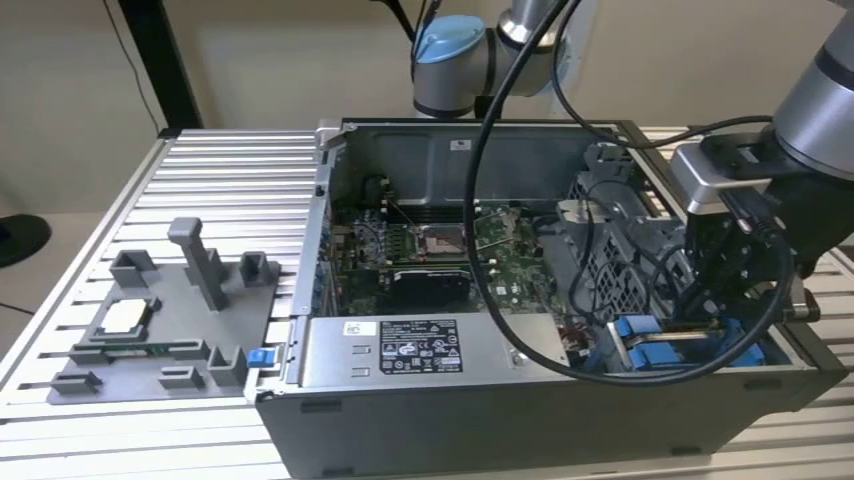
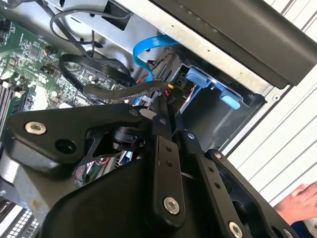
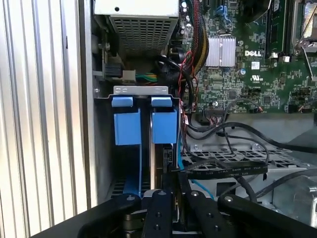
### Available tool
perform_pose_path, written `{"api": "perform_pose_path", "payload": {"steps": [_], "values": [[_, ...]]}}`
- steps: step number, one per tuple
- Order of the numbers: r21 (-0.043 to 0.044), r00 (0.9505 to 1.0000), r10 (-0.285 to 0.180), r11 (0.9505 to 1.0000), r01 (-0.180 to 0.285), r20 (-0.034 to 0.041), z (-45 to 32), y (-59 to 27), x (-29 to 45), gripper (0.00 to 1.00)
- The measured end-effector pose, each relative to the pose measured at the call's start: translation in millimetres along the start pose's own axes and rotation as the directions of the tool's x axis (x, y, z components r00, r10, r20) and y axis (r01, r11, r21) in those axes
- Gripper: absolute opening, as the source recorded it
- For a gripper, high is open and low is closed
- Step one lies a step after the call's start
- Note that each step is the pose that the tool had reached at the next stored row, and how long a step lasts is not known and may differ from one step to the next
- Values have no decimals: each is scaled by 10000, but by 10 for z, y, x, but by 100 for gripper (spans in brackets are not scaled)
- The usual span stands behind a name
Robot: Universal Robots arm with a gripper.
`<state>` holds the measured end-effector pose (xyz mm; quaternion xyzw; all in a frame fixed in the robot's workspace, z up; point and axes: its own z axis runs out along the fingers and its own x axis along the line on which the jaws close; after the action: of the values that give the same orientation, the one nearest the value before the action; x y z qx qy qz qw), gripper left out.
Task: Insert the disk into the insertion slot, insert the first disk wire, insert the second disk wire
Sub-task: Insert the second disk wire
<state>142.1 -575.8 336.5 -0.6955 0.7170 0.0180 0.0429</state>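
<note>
Hovering over the drive bay [image 3: 143,148] in the open computer case [image 1: 534,400], the gripper [image 3: 171,198] is seen with jaws clamped together on a black wire [image 3: 228,171]. Judged wire-insertion stage; careful alignment with the disk [image 3: 157,158] connector is needed.

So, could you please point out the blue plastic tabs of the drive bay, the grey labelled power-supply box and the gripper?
Blue plastic tabs [image 3: 143,126]: first wrist view, face of one tab.
Grey labelled power-supply box [image 1: 414,348]: exterior view, on its label.
Gripper [image 3: 171,198]: first wrist view, between its fingertips.
</note>
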Motion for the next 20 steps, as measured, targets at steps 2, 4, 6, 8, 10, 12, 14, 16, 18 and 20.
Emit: {"api": "perform_pose_path", "payload": {"steps": [2,4,6,8,10,12,14,16,18,20], "values": [[0,10000,0,10000,0,6,16,1,1,0],[1,10000,-1,10000,1,0,24,2,2,0],[3,10000,-1,10000,1,0,26,3,1,0],[4,10000,-3,10000,3,-45,4,1,11,0],[3,10000,-1,10000,1,8,32,2,7,100],[3,10000,-1,10000,1,12,33,2,5,100],[3,10000,-1,10000,1,12,33,2,5,100],[3,10000,0,10000,0,11,21,2,5,100],[-5,10000,1,10000,-1,15,-33,1,0,100],[-16,10000,2,10000,-2,13,-101,-2,-6,100]]}}
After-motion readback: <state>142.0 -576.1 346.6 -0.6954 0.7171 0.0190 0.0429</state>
